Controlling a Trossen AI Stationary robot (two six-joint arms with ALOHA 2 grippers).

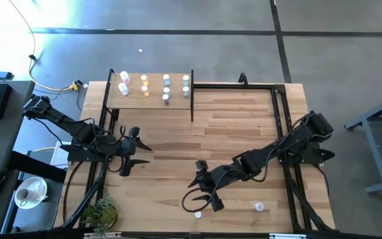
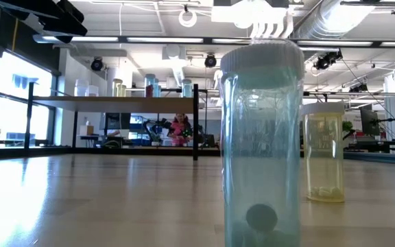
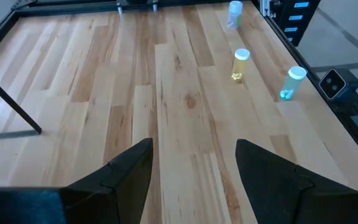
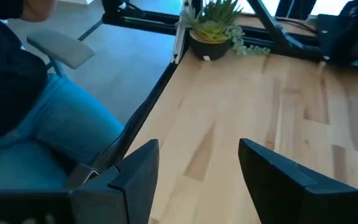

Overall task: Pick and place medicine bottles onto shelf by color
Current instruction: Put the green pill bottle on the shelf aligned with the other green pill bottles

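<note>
The left tool (image 1: pixel 127 153) hangs over the left part of the desk (image 1: pixel 244 133), its two dark fingers (image 3: pixel 129 171) spread apart with nothing between them, only bare planks showing in the gap in its wrist view; the right tool (image 1: pixel 203 192) hangs over the near middle of the desk, its fingers (image 4: pixel 138 168) likewise parted and empty; in its wrist view they face the desk's edge, a potted plant (image 4: pixel 213 28) at the corner, and a person's blue-clad leg (image 4: pixel 55 130) beside the desk.

Out from the left tool, its wrist view shows three medicine bottles standing upright and apart from one another on the planks near one edge: a light blue bottle (image 3: pixel 293 83), a yellow bottle (image 3: pixel 240 65) and, farthest off, a pale bluish bottle (image 3: pixel 234 14); in the low view the blue one (image 2: pixel 260 144) stands close to the camera with a small round thing lying at its bottom, the yellow one (image 2: pixel 323 152) behind it.

The shelf (image 1: pixel 152 99) stands at the far left of the desk, its black posts upright; about nine bottles stand on it in short rows, whites (image 1: pixel 124 83) at the left, yellows (image 1: pixel 144 86) next, light blues (image 1: pixel 166 87) and pale ones (image 1: pixel 186 85) to the right.
</note>
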